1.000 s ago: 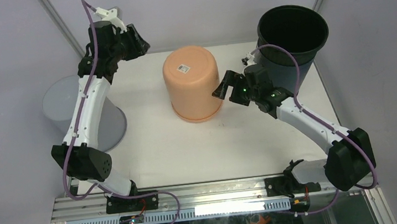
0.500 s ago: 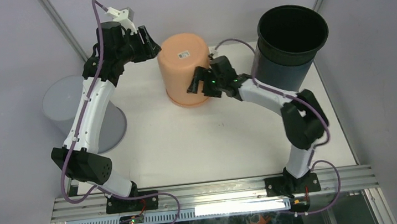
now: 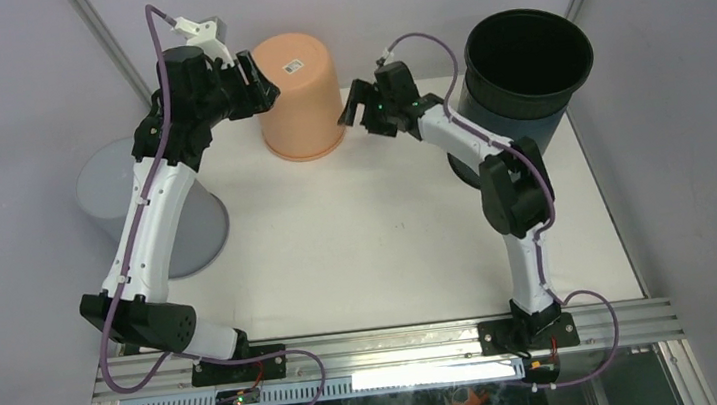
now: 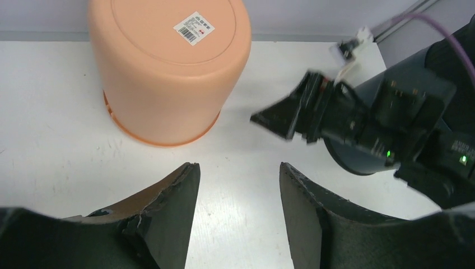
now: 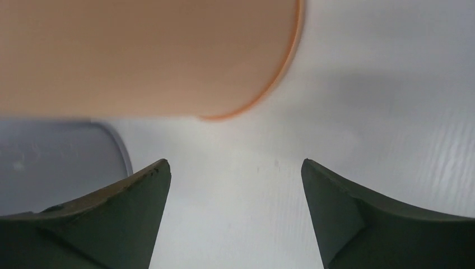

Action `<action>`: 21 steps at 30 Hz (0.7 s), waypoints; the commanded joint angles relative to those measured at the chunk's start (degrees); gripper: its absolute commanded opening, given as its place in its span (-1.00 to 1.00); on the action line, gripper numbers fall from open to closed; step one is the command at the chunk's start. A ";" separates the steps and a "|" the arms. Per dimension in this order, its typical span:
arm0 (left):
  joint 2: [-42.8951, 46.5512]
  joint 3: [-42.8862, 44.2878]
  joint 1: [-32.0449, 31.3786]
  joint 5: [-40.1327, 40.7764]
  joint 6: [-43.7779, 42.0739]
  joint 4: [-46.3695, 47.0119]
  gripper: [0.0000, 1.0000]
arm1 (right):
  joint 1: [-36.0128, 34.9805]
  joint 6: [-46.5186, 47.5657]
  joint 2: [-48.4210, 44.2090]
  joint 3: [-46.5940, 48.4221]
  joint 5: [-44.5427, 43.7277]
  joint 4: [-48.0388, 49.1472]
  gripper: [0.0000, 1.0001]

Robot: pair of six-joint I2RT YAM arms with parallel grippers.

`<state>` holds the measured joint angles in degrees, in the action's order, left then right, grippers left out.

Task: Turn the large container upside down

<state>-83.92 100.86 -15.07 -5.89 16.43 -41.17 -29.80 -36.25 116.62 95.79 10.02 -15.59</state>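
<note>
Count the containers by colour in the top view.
Orange container: 1
Black container: 1
Grey container: 1
Total: 3

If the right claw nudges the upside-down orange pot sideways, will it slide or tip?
Probably slides: the orange pot sits rim-down on the smooth white table, widest part lowest. Likely light, since it looks like thin moulded plastic. Its smooth, tapered wall could slip out if squeezed.
</note>
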 commanded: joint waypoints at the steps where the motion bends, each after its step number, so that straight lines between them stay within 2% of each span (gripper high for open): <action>1: 1.54 -0.33 -0.58 1.34 -0.46 0.45 0.13 | 0.97 -1.41 8.29 17.97 -10.76 -10.04 0.79; 5: 3.93 -1.13 -0.58 1.23 -0.09 0.49 0.14 | 0.97 -4.52 15.55 27.55 -17.18 -10.05 0.49; 8: 5.04 -1.73 -0.60 1.26 0.12 0.46 0.15 | 1.24 -7.07 20.50 33.08 -20.48 -8.37 0.45; 10: 5.71 -2.29 -0.59 1.46 0.17 0.40 0.16 | 1.62 -7.24 22.54 33.60 -16.03 -2.27 0.54; 14: 6.44 -3.47 -0.62 1.63 0.53 0.41 0.18 | 0.88 -6.54 28.83 38.59 -0.48 15.12 0.63; 18: 6.19 -4.36 -0.57 1.07 1.11 0.47 0.18 | -2.23 -7.22 37.46 50.55 13.00 23.05 0.72; 21: 5.61 -5.12 -0.60 0.62 1.15 0.52 0.18 | -4.91 -8.37 38.58 50.07 17.35 29.53 0.85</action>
<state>-79.00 96.64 -15.07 -4.80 17.10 -42.02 -29.69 -43.09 155.76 141.82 14.74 -1.80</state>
